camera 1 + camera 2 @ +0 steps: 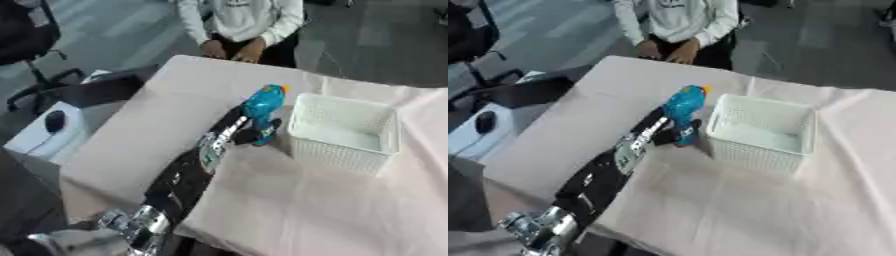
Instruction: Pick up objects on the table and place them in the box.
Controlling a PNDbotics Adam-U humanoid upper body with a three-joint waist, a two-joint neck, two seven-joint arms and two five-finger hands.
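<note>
A blue toy (263, 104) with an orange tip stands upright just left of the white mesh box (378, 134), its foot near the tablecloth. My left arm reaches up from the lower left. My left hand (244, 131) is open around the toy's lower part, and dark fingers (270, 128) show on the side facing the box. Whether the toy's base touches the table I cannot tell. The box looks empty inside. My right hand shows in neither view.
A pale pink cloth (289, 200) covers the table. Off the table's left edge stand a white desk with a black mouse (54, 120), a dark panel (96, 91) and an office chair (31, 35).
</note>
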